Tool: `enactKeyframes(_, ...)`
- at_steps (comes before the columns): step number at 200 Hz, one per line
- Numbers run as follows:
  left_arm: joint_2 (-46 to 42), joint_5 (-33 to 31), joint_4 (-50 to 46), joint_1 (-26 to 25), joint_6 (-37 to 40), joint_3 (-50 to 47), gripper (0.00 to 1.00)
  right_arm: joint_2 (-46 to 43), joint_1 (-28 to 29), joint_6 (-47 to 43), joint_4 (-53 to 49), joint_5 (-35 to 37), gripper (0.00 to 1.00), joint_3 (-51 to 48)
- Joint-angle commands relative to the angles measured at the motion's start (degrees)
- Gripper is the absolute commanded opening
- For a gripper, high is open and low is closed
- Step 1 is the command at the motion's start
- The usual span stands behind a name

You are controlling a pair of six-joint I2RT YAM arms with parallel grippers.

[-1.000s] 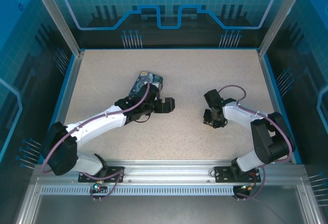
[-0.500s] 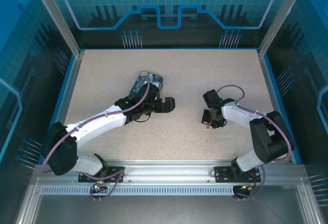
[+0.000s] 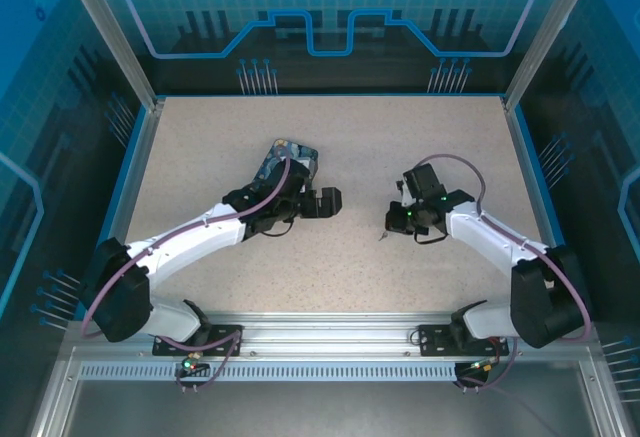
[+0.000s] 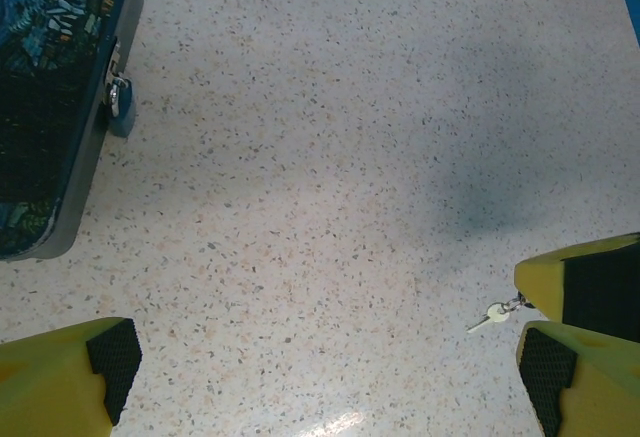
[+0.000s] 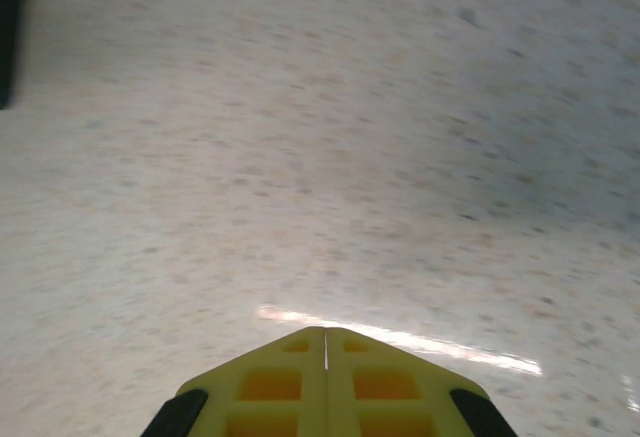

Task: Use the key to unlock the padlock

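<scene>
My left fingers (image 3: 324, 202) stand spread wide with nothing between them, well above the worktop (image 4: 330, 157). At ten o'clock from them the padlock (image 4: 121, 112) hangs on the front of the night-sky box (image 4: 50, 107). Out at three o'clock my right fingers (image 3: 395, 221) are pressed together, and the key (image 4: 492, 314) dangles by its ring from their tip.

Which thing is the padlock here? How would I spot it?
Find the dark box with the night-sky print near the middle of the table. On its side wall hangs the padlock, a tiny plain bluish block, far smaller than the printed box.
</scene>
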Motion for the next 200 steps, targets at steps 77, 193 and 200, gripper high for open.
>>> enactKeyframes(77, -0.27, 11.8, 13.86, 0.33, -7.47, -8.05, 0.98, -1.7, -0.43, 5.69, 7.51, -15.46, 0.0, 5.27)
enactKeyframes(193, 9.21, 11.55, 45.02, -2.25, -75.14, -16.19, 0.86, -4.86, 5.69, 21.7, 17.76, -5.15, 0.0, 1.99)
enactKeyframes(200, 10.51, 11.23, 47.58, -2.45, -77.2, -16.1, 0.85, -4.86, 6.2, 22.14, 18.23, -4.74, 0.0, 2.1)
